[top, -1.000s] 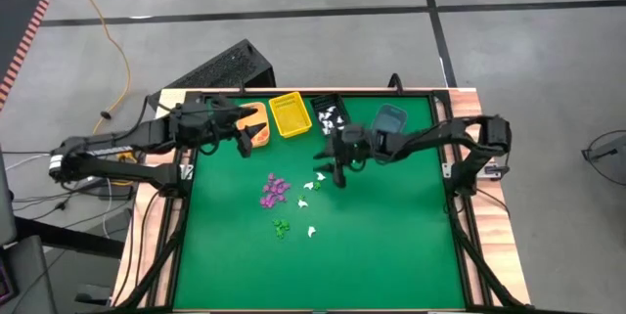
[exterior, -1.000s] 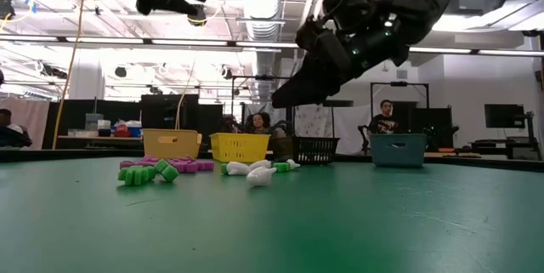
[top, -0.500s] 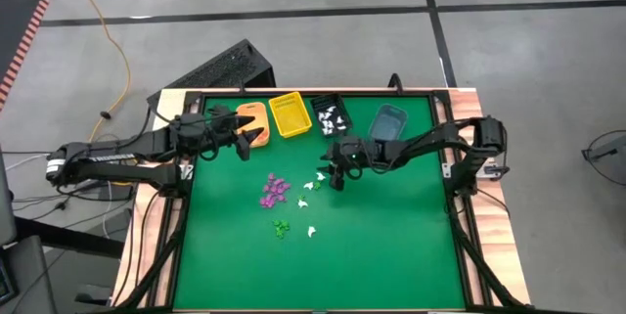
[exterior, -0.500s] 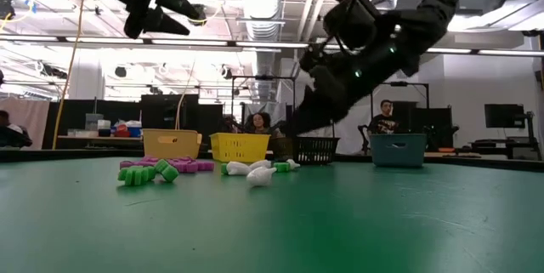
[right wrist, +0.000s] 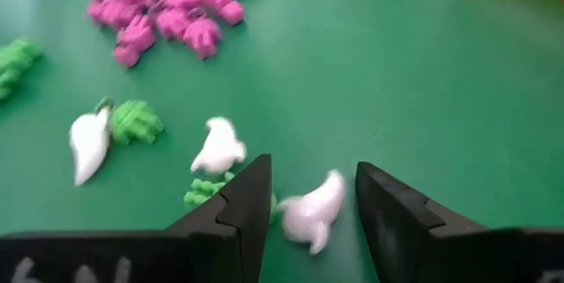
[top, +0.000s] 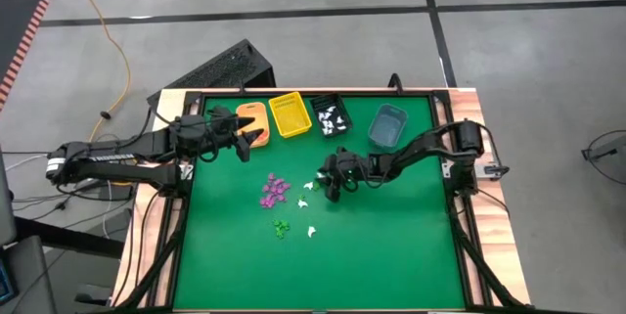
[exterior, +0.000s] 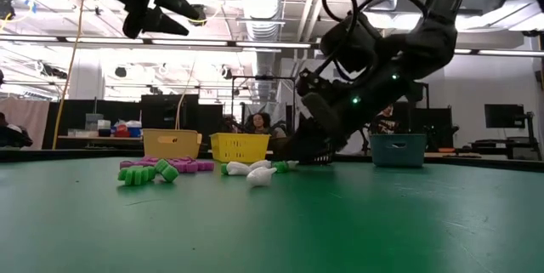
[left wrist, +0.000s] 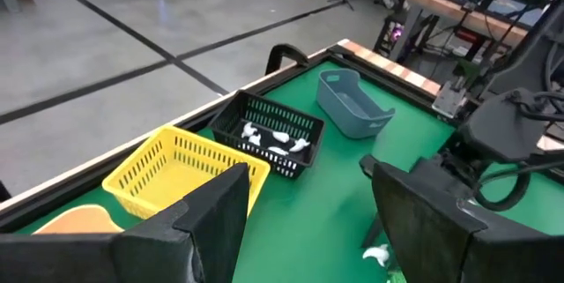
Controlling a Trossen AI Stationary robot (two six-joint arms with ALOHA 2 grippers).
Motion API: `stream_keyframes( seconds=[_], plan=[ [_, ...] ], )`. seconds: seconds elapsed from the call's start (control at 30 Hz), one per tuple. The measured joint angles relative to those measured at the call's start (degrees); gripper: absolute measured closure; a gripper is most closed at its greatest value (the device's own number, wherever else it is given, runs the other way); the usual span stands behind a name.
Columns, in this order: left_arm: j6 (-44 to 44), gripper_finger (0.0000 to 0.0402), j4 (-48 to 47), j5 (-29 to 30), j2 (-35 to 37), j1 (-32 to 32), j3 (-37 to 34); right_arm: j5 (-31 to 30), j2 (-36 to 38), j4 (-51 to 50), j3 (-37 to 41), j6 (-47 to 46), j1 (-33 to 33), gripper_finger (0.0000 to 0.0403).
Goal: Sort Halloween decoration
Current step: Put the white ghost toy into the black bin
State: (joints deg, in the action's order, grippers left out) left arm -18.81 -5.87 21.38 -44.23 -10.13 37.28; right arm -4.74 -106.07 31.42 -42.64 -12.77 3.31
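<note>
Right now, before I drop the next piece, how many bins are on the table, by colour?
Orange bin: 1
Yellow bin: 1
Black bin: 1
Blue-grey bin: 1
Total: 4

Green table [top: 391,246] carrying whole lot. Four bins sitting along far edge, beyond right gripper [top: 328,189]: orange bin [top: 250,120], yellow bin [top: 290,114], black bin [top: 331,114], grey-blue bin [top: 387,125]. Purple trinkets [top: 275,189] lying near gripper, toward left arm. White trinket [right wrist: 310,212] lying between its fingers, green ones [top: 281,226] lying nearer front edge.
</note>
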Motion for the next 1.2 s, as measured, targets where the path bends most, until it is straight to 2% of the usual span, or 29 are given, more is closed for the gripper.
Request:
stream_keyframes(
  seconds=[0.23, 0.43, 0.6, 0.83, 1.03, 1.2],
  plan=[
    [-0.58, 0.017, -0.67, -0.01, 0.0, 0.0, 0.0, -1.82, 0.01, -1.67, -0.01, -0.95, 0.02, 0.023],
    [-0.92, 0.017, -1.31, -0.1, 0.0, 0.0, 0.0, -7.18, 0.19, -8.99, -0.24, -0.07, -0.82, 0.023],
    [-0.89, 0.017, -1.32, -0.06, 0.0, 0.0, 0.0, -9.68, 0.12, -8.05, 0.55, 0.8, -2.21, 0.0236],
    [-0.81, 0.017, -1.28, 0.29, 0.0, 0.0, 0.0, -13.51, 0.01, -8.02, 0.71, 0.74, -3.39, 0.0288],
    [-0.87, 0.017, -1.26, 0.45, 0.0, 0.0, 0.0, -13.63, -0.01, -8.05, 0.82, 0.58, -3.32, 0.0331],
    [-1.03, 0.017, -1.26, 0.45, 0.0, 0.0, 0.0, -13.63, -0.04, -8.06, 0.82, -0.59, -3.48, 0.0348]
  ],
)
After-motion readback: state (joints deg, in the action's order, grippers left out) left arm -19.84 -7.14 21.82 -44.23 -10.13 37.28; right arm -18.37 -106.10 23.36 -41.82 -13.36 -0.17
